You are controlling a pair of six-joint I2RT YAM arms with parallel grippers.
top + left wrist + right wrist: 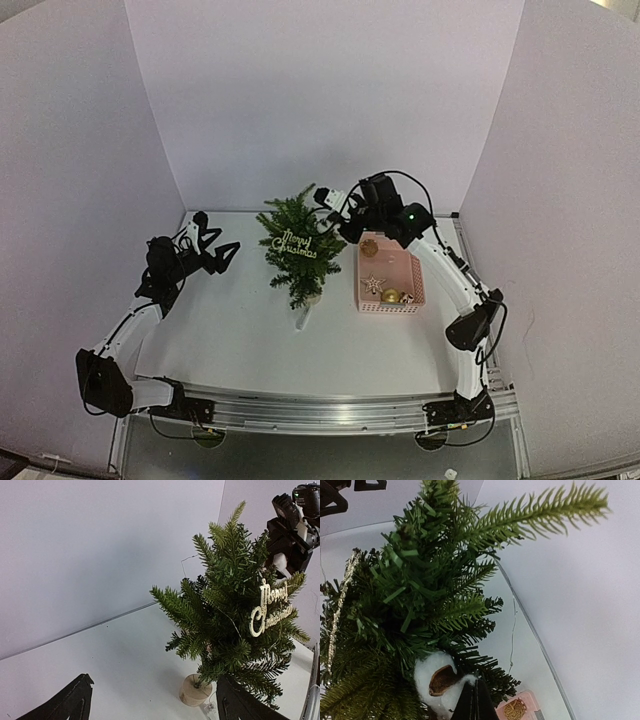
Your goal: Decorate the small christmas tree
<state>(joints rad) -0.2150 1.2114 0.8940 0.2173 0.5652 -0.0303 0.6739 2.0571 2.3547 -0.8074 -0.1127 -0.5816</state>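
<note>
Probably a lab: plain white booth (320, 100), two robot arms (130, 330).

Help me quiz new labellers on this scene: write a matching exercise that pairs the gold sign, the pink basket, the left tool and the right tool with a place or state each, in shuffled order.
Things
1. gold sign
2. pink basket
3. left tool
4. right tool

Places or states
A. shut, tips at the branches of the tree
B. standing on the table, on the robot's right of the tree
C. hanging on the tree
D. open, holding nothing, apart from the tree

Pairs: 1-C, 2-B, 3-D, 4-A
</note>
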